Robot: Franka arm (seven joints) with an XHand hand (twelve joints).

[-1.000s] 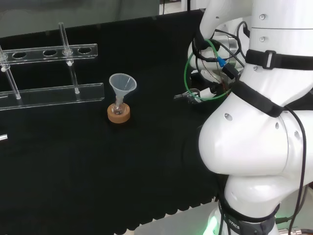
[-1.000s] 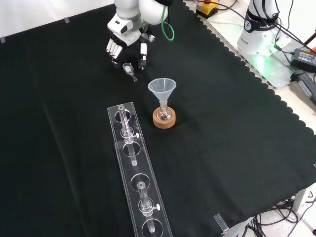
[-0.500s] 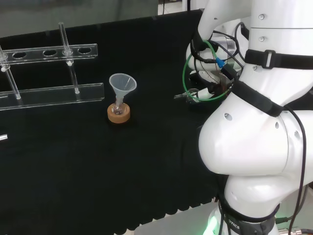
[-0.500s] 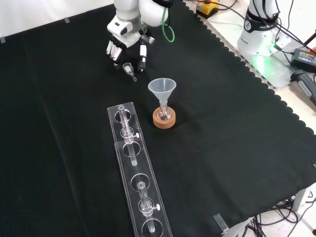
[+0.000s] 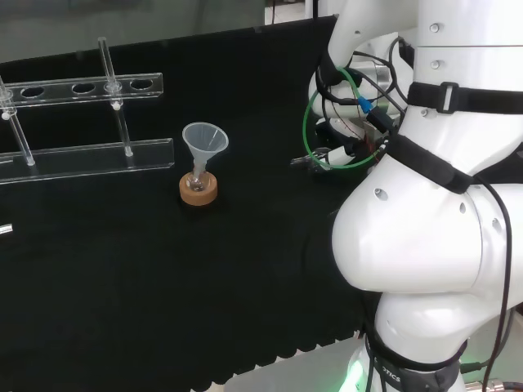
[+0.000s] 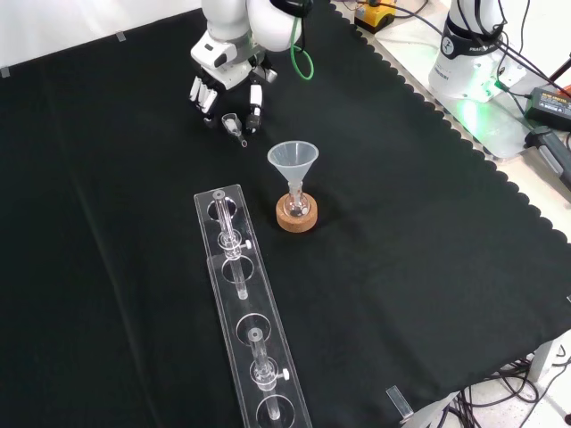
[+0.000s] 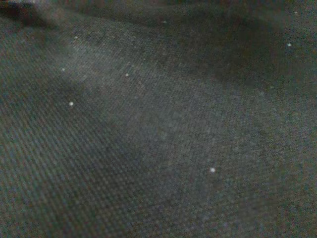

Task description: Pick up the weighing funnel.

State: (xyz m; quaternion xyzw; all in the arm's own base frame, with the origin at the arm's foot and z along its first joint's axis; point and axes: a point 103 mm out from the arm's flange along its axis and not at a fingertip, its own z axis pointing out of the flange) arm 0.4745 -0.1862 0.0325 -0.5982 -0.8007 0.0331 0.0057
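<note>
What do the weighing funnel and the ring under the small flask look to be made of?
The weighing funnel looks like clear glass or plastic: the black cloth shows through it and its edges glint. Which of the two I cannot tell. The ring looks like cork: matt tan-brown, with no shine.
</note>
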